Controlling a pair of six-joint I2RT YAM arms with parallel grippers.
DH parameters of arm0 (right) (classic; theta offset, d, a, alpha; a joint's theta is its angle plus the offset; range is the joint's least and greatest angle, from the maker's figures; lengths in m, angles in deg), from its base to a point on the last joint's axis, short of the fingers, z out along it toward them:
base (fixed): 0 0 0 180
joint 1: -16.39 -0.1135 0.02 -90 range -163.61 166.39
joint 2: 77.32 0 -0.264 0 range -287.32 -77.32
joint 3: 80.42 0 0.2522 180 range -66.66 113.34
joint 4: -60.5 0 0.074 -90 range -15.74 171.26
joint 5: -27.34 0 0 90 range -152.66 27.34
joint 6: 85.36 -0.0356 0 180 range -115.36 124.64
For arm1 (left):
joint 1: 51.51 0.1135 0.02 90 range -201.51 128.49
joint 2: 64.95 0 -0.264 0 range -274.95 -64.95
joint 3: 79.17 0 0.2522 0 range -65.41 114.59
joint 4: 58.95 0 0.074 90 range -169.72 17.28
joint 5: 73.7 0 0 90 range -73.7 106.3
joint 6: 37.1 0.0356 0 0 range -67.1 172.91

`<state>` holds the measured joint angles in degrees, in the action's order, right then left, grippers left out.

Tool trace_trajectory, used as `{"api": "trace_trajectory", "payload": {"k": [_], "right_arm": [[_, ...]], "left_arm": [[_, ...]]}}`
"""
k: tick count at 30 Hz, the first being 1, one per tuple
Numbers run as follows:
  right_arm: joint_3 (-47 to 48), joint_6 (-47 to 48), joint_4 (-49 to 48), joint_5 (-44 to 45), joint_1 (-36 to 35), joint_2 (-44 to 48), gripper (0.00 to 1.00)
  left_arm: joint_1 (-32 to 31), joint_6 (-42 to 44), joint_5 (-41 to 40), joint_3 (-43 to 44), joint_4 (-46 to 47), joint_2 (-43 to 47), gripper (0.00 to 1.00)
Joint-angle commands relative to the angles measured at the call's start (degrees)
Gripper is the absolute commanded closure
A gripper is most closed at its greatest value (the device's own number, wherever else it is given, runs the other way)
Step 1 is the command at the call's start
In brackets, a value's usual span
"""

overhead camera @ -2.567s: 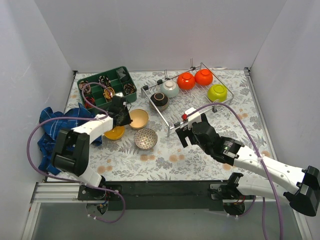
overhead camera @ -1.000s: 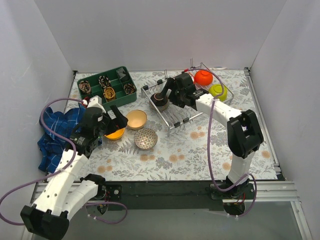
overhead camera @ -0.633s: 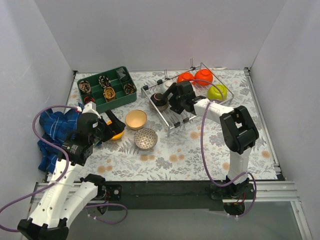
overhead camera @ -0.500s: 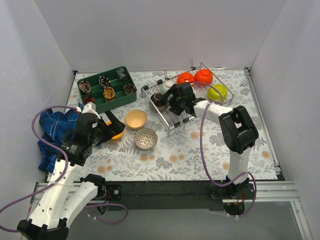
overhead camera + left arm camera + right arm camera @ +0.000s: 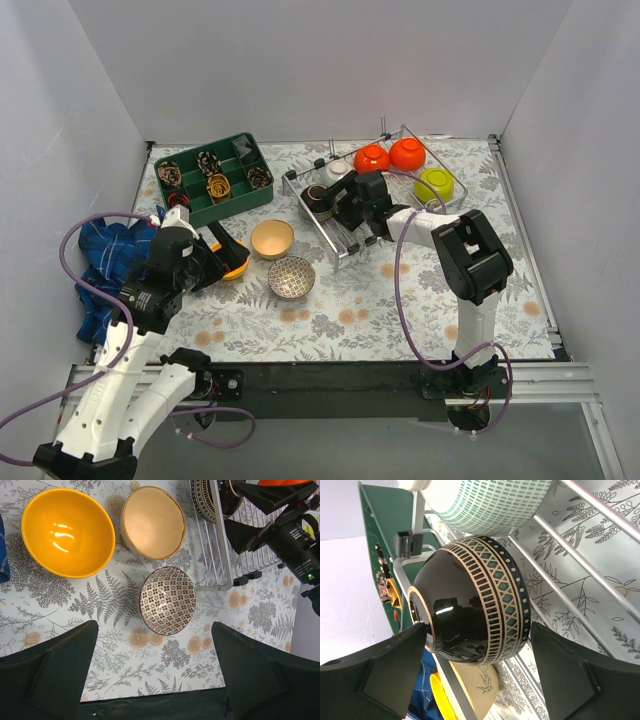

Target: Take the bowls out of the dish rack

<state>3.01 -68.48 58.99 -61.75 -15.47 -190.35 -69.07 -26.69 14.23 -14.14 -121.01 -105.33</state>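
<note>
Dark brown bowl (image 5: 470,605) lies upside down in the rack (image 5: 222,545) beside a pale bowl (image 5: 485,505), with the right claw (image 5: 477,626) set jaws apart on either side of it. Left claw (image 5: 155,630) hangs wide open over the bench (image 5: 100,605), above a yellow bowl (image 5: 67,532), a beige bowl (image 5: 152,522) and a patterned bowl (image 5: 167,600).

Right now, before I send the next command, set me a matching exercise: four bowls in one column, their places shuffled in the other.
Bowls:
1. dark bowl
2. yellow bowl
3. lime green bowl
4. patterned bowl

Places:
A. on the table, by the near corner of the rack
B. at the right end of the rack
C. in the rack, between the right fingers
D. on the table, beside the blue cloth

Pairs: 1-C, 2-D, 3-B, 4-A
</note>
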Motion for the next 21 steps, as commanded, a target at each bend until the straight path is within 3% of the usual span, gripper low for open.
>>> {"api": "trace_trajectory", "payload": {"k": [1,6,9,12,15,21], "right_arm": [[-3.39,-1.67,-4.94,1.12,0.04,-1.4,0.15],[-6.29,-0.36,-7.84,0.41,0.04,1.06,0.4],[-7.97,1.13,-9.43,0.67,0.04,3.69,0.64],[-9.64,3.33,-10.13,0.94,0.04,6.59,0.82],[-11.48,5.44,-10.66,0.5,-0.22,9.14,0.9],[-12.63,13.78,-10.84,-0.12,-0.4,14.15,0.99]], "left_arm": [[0.25,-0.21,0.31,1.64,-1.54,1.36,0.02],[0.25,-0.21,0.04,1.29,-1.81,2.32,0.02],[0.25,-0.13,-0.13,0.94,-1.72,2.94,0.02],[0.25,0.4,-0.48,0.5,-1.72,3.12,0.02],[0.25,0.75,-0.48,0.15,-1.63,3.2,0.02],[0.25,1.02,-0.48,-0.38,-1.54,3.64,0.02]]}}
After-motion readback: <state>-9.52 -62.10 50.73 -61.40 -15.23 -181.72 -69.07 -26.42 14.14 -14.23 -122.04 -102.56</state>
